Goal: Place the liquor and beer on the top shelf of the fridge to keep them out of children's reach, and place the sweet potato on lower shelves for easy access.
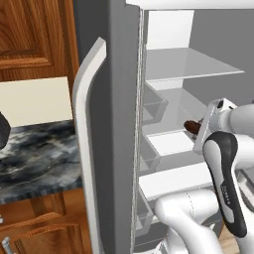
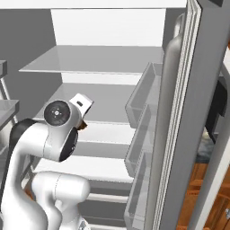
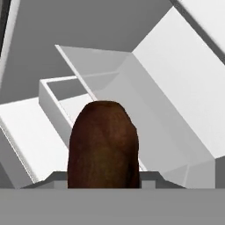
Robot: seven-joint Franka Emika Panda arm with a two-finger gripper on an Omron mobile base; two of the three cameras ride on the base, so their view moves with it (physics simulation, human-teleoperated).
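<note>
Gripping sweet potato (image 3: 103, 145), claw (image 1: 194, 130) inside fridge (image 1: 119, 99)

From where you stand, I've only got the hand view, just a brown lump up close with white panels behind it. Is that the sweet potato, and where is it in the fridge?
Observer: Yes. In the left base view the sweet potato sticks out of the gripper, inside the open fridge, below the top shelf.
Operator: Is it resting on anything?
Observer: I cannot tell; it sits just above a white lower shelf, and the arm hides the contact.
Operator: Anything on the top shelf?
Observer: The right base view shows no bottles on it.
</note>
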